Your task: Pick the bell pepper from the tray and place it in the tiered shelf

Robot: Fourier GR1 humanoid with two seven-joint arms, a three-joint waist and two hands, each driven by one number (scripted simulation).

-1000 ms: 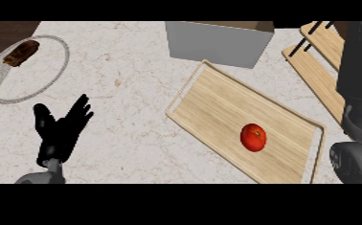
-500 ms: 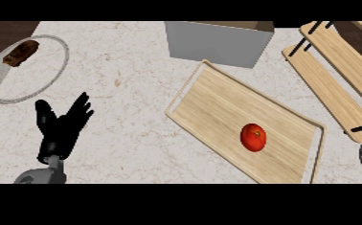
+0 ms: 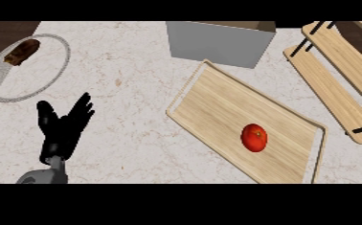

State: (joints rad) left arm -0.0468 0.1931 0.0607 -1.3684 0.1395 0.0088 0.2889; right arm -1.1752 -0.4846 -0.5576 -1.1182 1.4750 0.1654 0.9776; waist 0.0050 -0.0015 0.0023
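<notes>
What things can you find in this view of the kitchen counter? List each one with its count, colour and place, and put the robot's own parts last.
bell pepper: one, red, lying on the tray, toward its lower right end
tray: one, light wood with a raised rim, set at a slant right of centre
tiered shelf: one, light wooden slats with black posts, at the right edge, partly cut off
grey box: one, grey, at the top centre, just above the tray
plate: one, pale with a grey rim, at the left edge, partly cut off
brown item: one, dark brown, on the plate; what it is cannot be told
counter: one, pale marbled stone, under everything
left hand: one, black, fingers straight, resting at lower left
</notes>
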